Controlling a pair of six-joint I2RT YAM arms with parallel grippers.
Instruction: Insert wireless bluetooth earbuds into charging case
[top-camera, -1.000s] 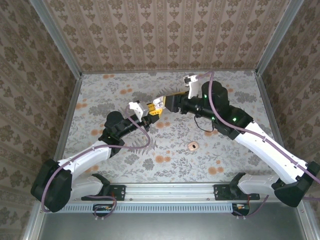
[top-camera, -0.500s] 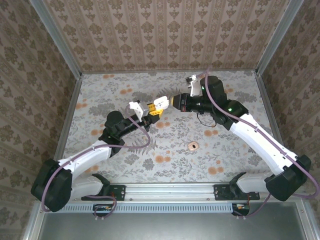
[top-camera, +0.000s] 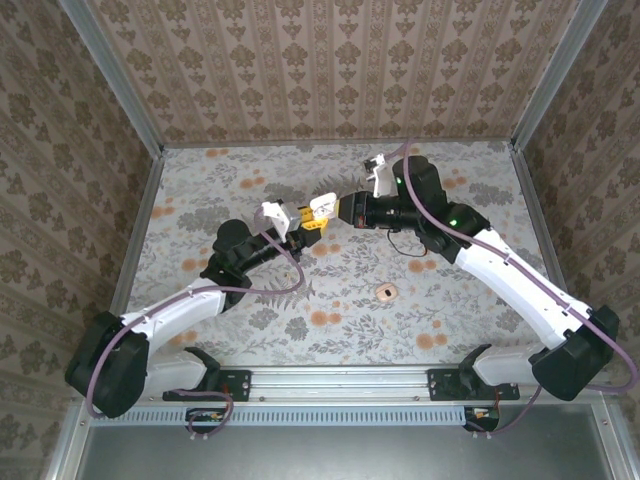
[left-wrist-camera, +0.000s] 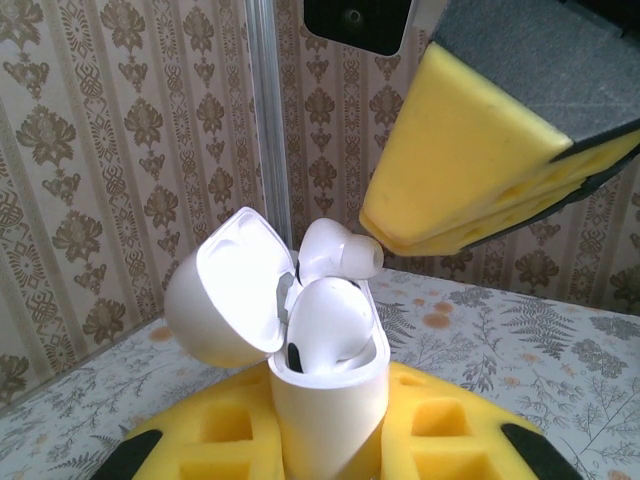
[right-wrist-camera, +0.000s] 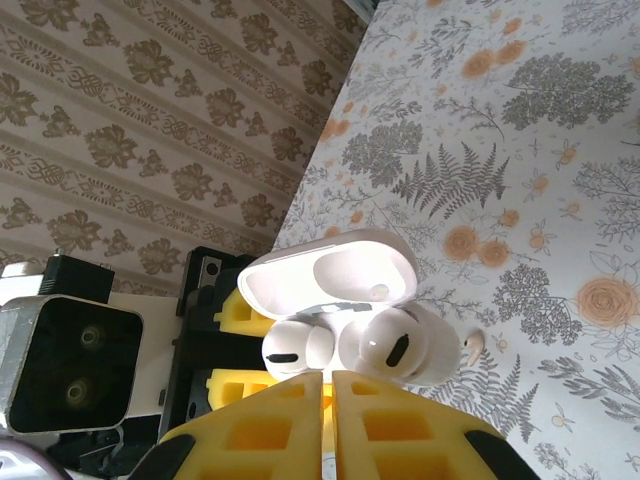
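My left gripper (left-wrist-camera: 330, 452) is shut on the charging case (left-wrist-camera: 325, 400), which it holds upright above the table with its lid (left-wrist-camera: 225, 290) swung open. Both wireless bluetooth earbuds are in the case's mouth: one (left-wrist-camera: 325, 320) sits deep, the other (left-wrist-camera: 340, 250) stands higher. My right gripper (left-wrist-camera: 385, 225) is shut, with nothing between its yellow pads, and its tips are right beside the higher earbud. In the right wrist view its tips (right-wrist-camera: 327, 378) end just short of the two earbuds (right-wrist-camera: 290, 350) (right-wrist-camera: 395, 345) under the open lid (right-wrist-camera: 330, 270). From above, the case (top-camera: 320, 207) hangs between both grippers.
A round pinkish-tan disc (top-camera: 386, 292) lies on the flowered table cover (top-camera: 220, 180), nearer the arm bases. Patterned walls (top-camera: 320, 70) close in the back and both sides. A metal rail (top-camera: 340, 378) runs along the near edge.
My right gripper's jaws have closed from about half open, and it has come down a little and turned somewhat. My left gripper and the case have barely moved.
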